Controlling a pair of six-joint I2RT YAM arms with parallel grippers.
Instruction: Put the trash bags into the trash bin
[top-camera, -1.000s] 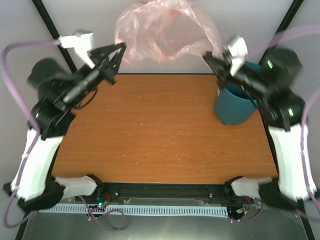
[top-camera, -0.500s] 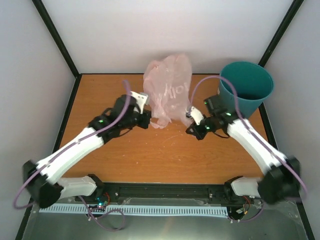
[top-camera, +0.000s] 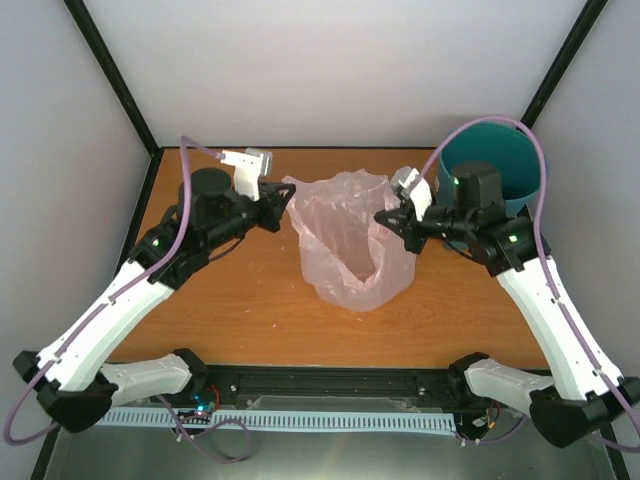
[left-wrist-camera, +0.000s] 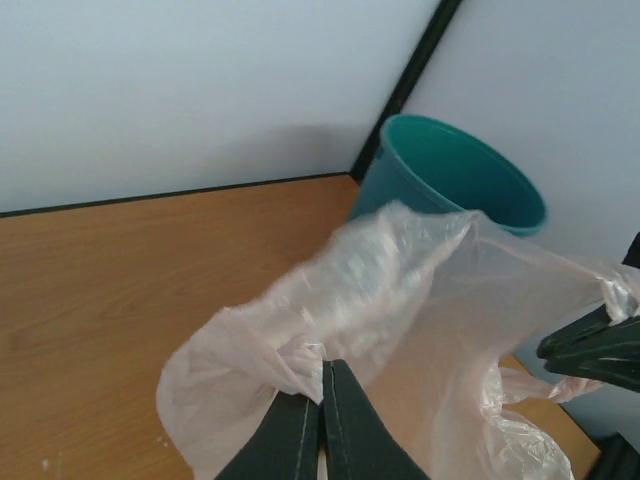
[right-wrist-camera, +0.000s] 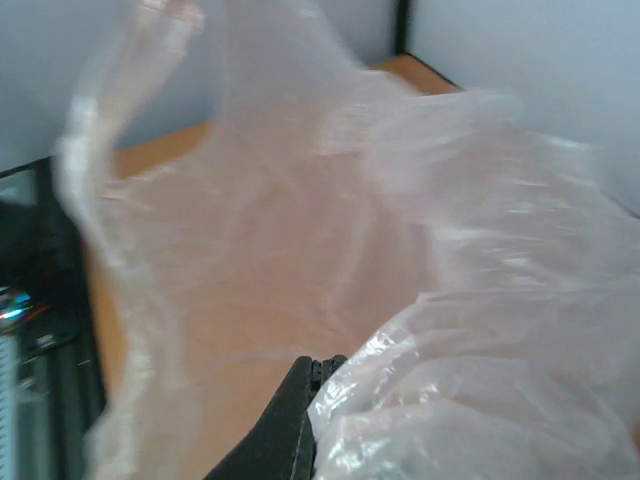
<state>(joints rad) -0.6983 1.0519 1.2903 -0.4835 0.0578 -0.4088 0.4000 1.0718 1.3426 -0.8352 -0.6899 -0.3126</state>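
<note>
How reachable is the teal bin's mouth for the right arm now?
Probably yes: the teal bin stands open just behind the right arm's wrist, nothing covering it. The catch: the right gripper is shut on the pink bag, and the left gripper pinches the other side, so both must move together.

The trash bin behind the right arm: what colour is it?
The trash bin is teal; the left wrist view shows it best.
</note>
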